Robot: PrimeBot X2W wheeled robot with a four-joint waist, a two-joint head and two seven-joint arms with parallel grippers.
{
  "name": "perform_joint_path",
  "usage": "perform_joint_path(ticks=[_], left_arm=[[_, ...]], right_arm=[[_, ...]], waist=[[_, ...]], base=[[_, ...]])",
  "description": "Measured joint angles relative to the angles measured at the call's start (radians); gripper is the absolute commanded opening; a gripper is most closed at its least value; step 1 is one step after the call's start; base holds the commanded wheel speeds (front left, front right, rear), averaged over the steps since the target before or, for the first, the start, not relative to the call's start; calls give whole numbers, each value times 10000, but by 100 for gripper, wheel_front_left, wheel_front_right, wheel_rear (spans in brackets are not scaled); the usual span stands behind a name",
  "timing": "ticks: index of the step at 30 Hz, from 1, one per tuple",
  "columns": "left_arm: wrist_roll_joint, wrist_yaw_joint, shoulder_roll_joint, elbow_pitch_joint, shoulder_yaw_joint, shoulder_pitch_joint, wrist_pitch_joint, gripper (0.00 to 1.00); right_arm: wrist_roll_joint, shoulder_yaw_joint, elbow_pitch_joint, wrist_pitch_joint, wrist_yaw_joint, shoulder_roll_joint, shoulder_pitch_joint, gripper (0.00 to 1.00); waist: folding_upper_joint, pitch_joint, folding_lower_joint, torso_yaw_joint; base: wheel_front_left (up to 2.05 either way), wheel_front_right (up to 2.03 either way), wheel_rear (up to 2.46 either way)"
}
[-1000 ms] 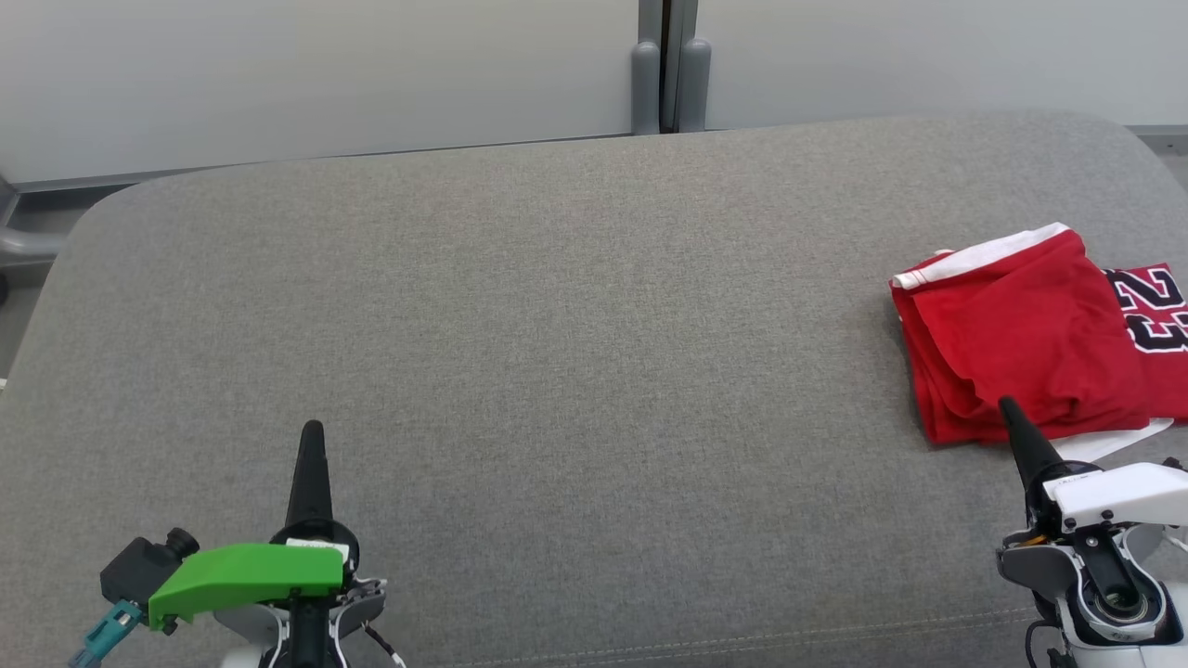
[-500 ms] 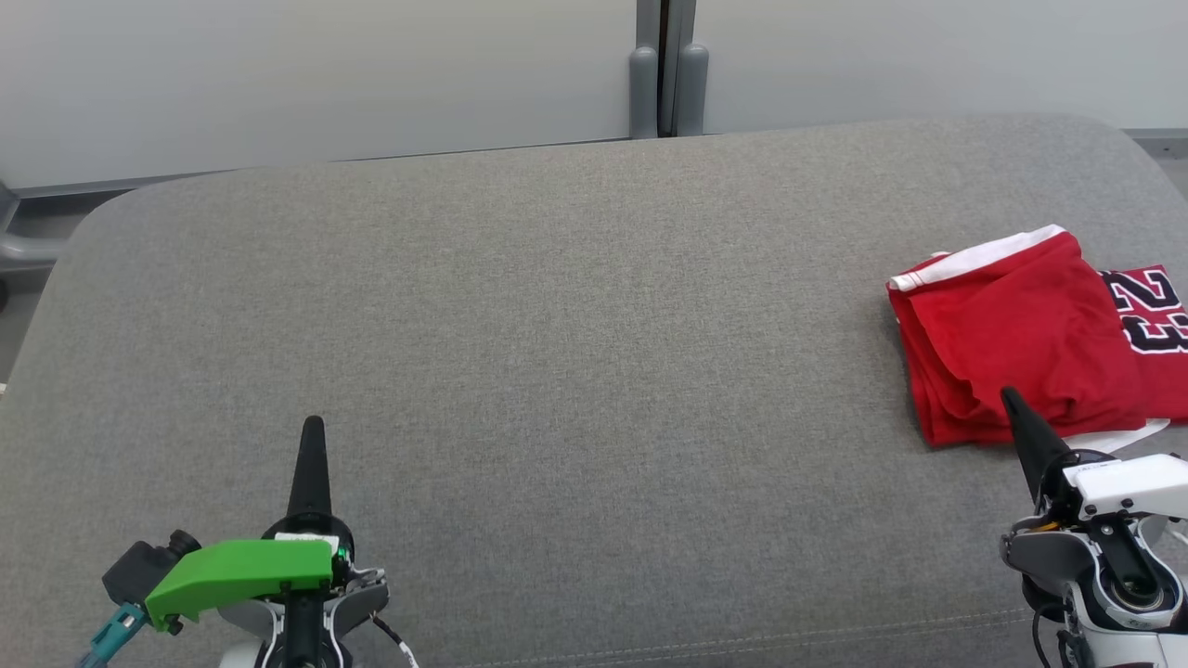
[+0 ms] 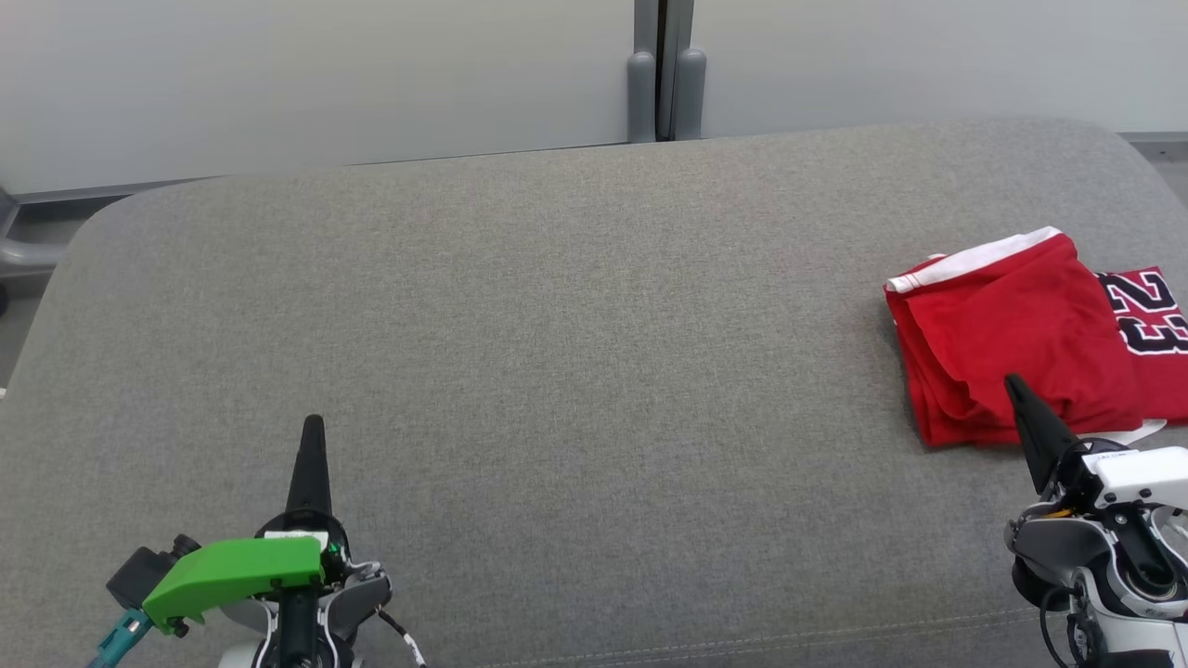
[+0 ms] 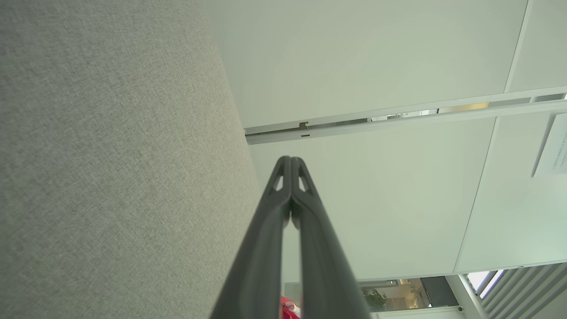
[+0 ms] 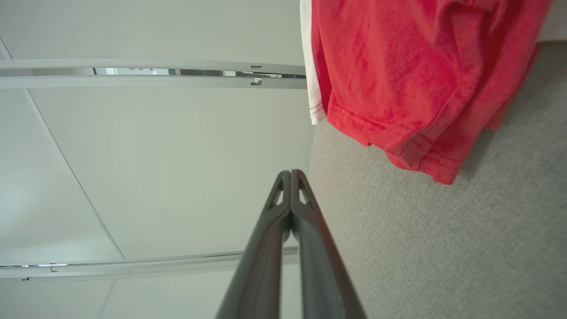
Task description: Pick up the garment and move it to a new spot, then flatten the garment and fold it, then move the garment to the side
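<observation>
The red garment (image 3: pixel 1021 343) lay folded in a rough bundle at the right end of the grey cushion (image 3: pixel 575 325). It had a white band along its far edge, and part of a black-and-white number showed on its right side. The right gripper (image 3: pixel 1013 382) hung just beside the bundle's near edge, its two dark fingers pressed tight together and holding nothing. The left gripper (image 3: pixel 313 425) was well apart from the cloth, over the bare near-left part of the cushion, likewise clenched on nothing. A pale wall (image 3: pixel 325 83) stood behind the cushion.
</observation>
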Motion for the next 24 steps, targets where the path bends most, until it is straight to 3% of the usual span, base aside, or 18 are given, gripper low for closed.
perform_joint_path(ticks=[24], left_arm=[[-851,-98,-59,46,63,-111,71,0]], right_arm=[[880,-290,230,433,0,6,-210,0]], waist=[[0,-63,0,-25]], base=[[0,0,0]])
